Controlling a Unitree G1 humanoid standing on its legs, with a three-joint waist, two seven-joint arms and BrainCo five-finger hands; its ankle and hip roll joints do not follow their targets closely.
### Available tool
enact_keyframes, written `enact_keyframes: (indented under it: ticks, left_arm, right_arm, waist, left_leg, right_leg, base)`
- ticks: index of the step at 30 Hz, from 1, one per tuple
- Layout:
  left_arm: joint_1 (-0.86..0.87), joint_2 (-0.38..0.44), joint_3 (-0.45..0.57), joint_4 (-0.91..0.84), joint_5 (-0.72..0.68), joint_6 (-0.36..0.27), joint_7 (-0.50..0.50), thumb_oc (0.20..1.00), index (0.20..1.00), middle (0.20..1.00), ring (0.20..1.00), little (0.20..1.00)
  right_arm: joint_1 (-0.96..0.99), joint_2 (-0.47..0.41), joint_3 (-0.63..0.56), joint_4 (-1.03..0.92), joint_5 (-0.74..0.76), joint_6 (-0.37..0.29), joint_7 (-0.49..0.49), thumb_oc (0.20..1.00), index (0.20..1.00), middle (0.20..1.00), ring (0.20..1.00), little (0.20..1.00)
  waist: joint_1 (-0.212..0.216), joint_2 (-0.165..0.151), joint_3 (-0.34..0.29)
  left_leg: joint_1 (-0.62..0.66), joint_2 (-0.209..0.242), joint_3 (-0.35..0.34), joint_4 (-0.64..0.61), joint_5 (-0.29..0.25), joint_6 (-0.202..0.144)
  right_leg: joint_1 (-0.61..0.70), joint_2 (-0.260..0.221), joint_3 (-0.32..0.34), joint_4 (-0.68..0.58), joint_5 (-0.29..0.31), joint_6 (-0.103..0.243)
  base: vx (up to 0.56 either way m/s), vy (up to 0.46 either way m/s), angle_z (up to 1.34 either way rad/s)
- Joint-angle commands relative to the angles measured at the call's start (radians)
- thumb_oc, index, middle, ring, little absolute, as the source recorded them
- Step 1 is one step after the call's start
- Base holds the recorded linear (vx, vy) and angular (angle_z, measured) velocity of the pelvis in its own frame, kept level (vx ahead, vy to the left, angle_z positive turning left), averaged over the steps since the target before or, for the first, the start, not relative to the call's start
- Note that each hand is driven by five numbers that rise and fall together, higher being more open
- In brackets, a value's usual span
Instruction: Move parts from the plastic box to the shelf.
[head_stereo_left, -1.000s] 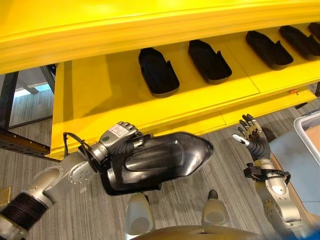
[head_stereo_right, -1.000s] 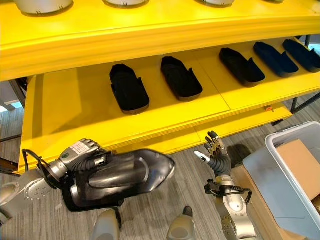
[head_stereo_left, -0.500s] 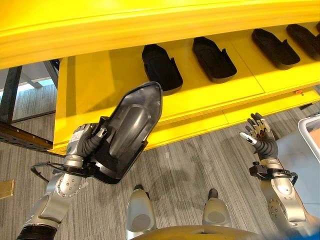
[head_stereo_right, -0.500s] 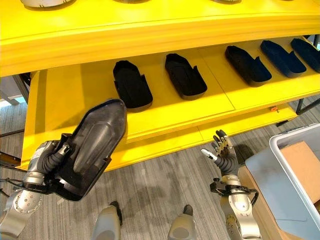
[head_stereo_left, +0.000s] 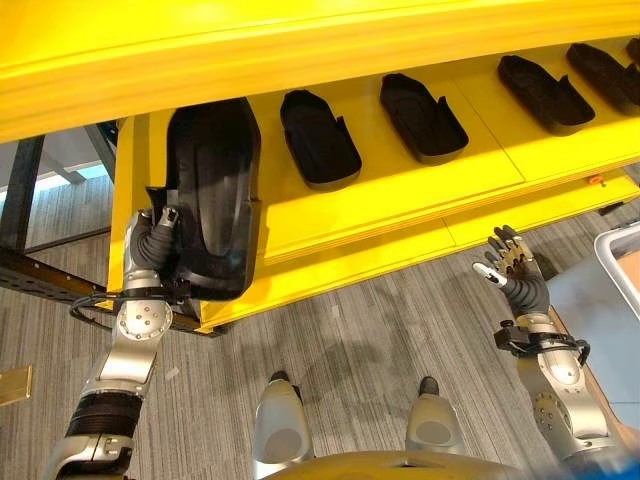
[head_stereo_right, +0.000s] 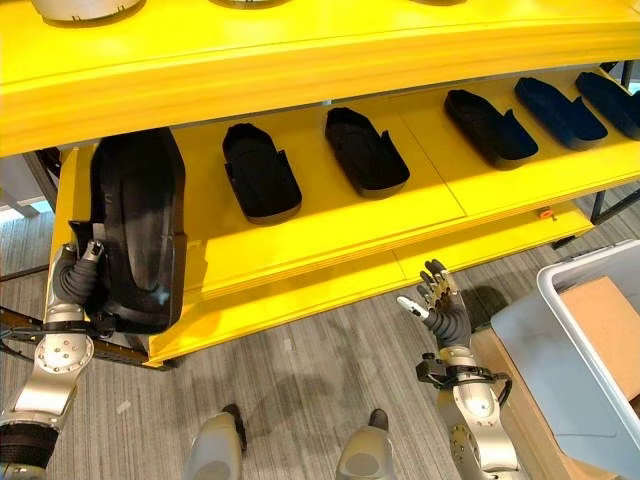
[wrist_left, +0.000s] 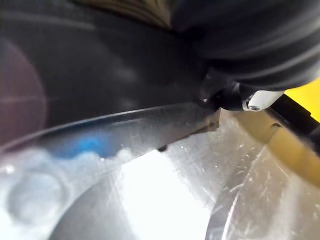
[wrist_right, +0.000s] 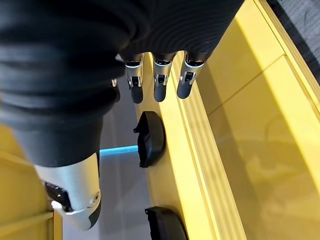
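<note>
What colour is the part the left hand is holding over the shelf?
Black; the part shows best in the right eye view.

Left hand (head_stereo_left: 153, 243), arm raised upright, fingers curled round the near end of a large black moulded plastic part (head_stereo_left: 212, 195). Right hand (head_stereo_right: 441, 310) raised, fingers spread and relaxed, holding nothing.

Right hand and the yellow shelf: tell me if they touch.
Apart. In the right eye view the right hand hangs with relaxed fingers over the grey floor, though its fingertips overlap the edge of the lower yellow shelf in the view.
</note>
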Motion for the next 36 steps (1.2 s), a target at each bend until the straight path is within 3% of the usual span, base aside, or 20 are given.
enact_keyframes:
  ticks: [1, 9, 11, 15, 20, 24, 27, 32, 36]
  left_arm:
    - [-0.069, 0.064, 0.055, 0.031, -0.076, -0.056, 0.087, 0.2, 0.2, 0.2, 0.2, 0.2]
    - [-0.214, 0.143, 0.041, 0.129, -0.186, -0.07, 0.121, 0.2, 0.2, 0.2, 0.2, 0.2]
    - [-0.316, 0.179, -0.004, 0.216, -0.267, -0.067, 0.124, 0.2, 0.2, 0.2, 0.2, 0.2]
    - [-0.397, 0.222, -0.06, 0.274, -0.285, -0.05, 0.107, 0.2, 0.2, 0.2, 0.2, 0.2]
    - [-0.599, 0.286, -0.22, 0.399, -0.302, -0.017, 0.058, 0.2, 0.2, 0.2, 0.2, 0.2]
    - [-0.833, 0.303, -0.394, 0.548, -0.331, 0.013, 0.011, 0.2, 0.2, 0.2, 0.2, 0.2]
    - [-0.924, 0.297, -0.457, 0.616, -0.343, 0.024, -0.004, 0.2, 0.2, 0.2, 0.2, 0.2]
    - [-1.029, 0.265, -0.501, 0.716, -0.402, 0.029, -0.019, 0.2, 0.2, 0.2, 0.2, 0.2]
    - [-1.081, 0.225, -0.488, 0.764, -0.526, 0.02, -0.018, 0.2, 0.2, 0.2, 0.2, 0.2]
  right_arm:
    - [-0.016, -0.005, 0.007, -0.049, 0.013, -0.027, 0.005, 1.0, 1.0, 1.0, 1.0, 1.0]
    - [-0.018, -0.01, 0.049, -0.054, 0.016, -0.015, 0.022, 1.0, 1.0, 1.0, 1.0, 1.0]
    - [-0.027, -0.019, 0.077, -0.055, 0.02, -0.01, 0.023, 1.0, 1.0, 1.0, 1.0, 1.0]
    - [-0.039, -0.026, 0.088, -0.058, 0.015, -0.008, 0.021, 1.0, 1.0, 1.0, 1.0, 1.0]
    - [-0.063, -0.039, 0.106, -0.064, 0.026, -0.01, 0.028, 1.0, 1.0, 1.0, 1.0, 1.0]
    - [-0.096, -0.059, 0.146, -0.071, 0.055, -0.012, 0.046, 1.0, 1.0, 1.0, 1.0, 1.0]
    - [-0.106, -0.066, 0.159, -0.069, 0.062, -0.014, 0.048, 1.0, 1.0, 1.0, 1.0, 1.0]
    - [-0.12, -0.07, 0.181, -0.065, 0.078, -0.015, 0.054, 1.0, 1.0, 1.0, 1.0, 1.0]
    - [-0.129, -0.078, 0.197, -0.07, 0.079, -0.01, 0.047, 1.0, 1.0, 1.0, 1.0, 1.0]
  waist:
    - [0.005, -0.036, -0.064]
    - [0.007, -0.044, -0.073]
    - [0.003, -0.047, -0.071]
    - [0.0, -0.049, -0.072]
    - [-0.011, -0.045, -0.073]
    - [-0.032, -0.037, -0.068]
    - [-0.039, -0.035, -0.066]
    - [-0.043, -0.037, -0.062]
    - [-0.043, -0.043, -0.062]
  left_leg:
    - [0.047, 0.031, -0.05, -0.063, 0.075, -0.014]
    - [0.012, 0.029, -0.068, -0.055, 0.079, -0.015]
    - [-0.014, 0.028, -0.077, -0.04, 0.081, -0.016]
    - [-0.044, 0.027, -0.091, -0.024, 0.082, -0.016]
    - [-0.133, 0.022, -0.119, 0.025, 0.082, -0.014]
    - [-0.249, 0.024, -0.145, 0.114, 0.068, -0.002]
    - [-0.297, 0.024, -0.151, 0.151, 0.06, 0.005]
    - [-0.366, 0.032, -0.159, 0.211, 0.042, 0.015]
    - [-0.415, 0.035, -0.168, 0.244, 0.031, 0.023]
  right_leg:
    - [-0.065, 0.0, 0.041, 0.125, 0.018, -0.028]
    - [-0.086, 0.003, 0.035, 0.137, 0.015, -0.026]
    - [-0.099, 0.001, 0.032, 0.149, 0.015, -0.026]
    - [-0.116, 0.002, 0.03, 0.159, 0.013, -0.026]
    - [-0.18, -0.006, 0.021, 0.208, 0.002, -0.028]
    - [-0.283, -0.012, 0.032, 0.286, -0.019, -0.034]
    - [-0.336, -0.01, 0.04, 0.323, -0.025, -0.039]
    - [-0.403, -0.002, 0.051, 0.365, -0.035, -0.043]
    - [-0.452, 0.007, 0.061, 0.395, -0.045, -0.049]
  base:
    - [0.0, 0.0, 0.0]
    - [0.0, -0.001, 0.01]
    - [-0.02, -0.003, 0.05]
    - [-0.02, -0.004, 0.12]
    - [-0.06, 0.01, 0.16]
    - [-0.09, 0.023, 0.15]
    - [-0.08, 0.034, 0.05]
    - [-0.04, 0.014, -0.05]
    - [-0.02, 0.005, -0.01]
